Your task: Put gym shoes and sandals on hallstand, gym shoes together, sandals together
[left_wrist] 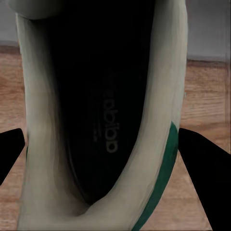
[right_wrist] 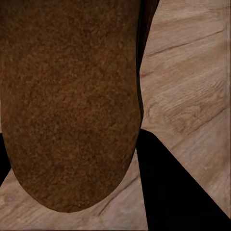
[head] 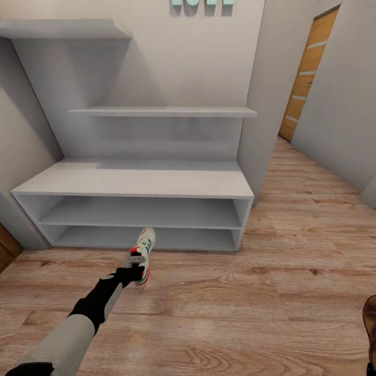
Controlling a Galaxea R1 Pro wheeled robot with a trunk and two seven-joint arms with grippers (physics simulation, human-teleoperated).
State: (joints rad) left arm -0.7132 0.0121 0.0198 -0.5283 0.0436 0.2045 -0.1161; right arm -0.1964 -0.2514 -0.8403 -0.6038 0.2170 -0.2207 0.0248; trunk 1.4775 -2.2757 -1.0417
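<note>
My left gripper (head: 137, 267) clamps a light, pliable white green-striped gym shoe (head: 144, 249) before the pale grey hallstand (head: 130, 183); right gripper (right_wrist: 72, 159) pinches a stiffer brown sandal (right_wrist: 67, 96).

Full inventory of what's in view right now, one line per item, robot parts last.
gym shoe: 1, white with green stripes and red-orange patches, held in front of the hallstand's low shelves.
sandal: 1, brown, between the right tool's fingers; also at the head view's lower right edge.
hallstand: 1, pale grey-white, against the wall; bench top, two low shelves, two wall shelves, all bare.
mint letters: partly cropped, on the wall above.
corridor floor: light brown wood planks.
door: 1, orange-brown wood, far right.
left tool: shut on the gym shoe.
right tool: shut on the sandal.
</note>
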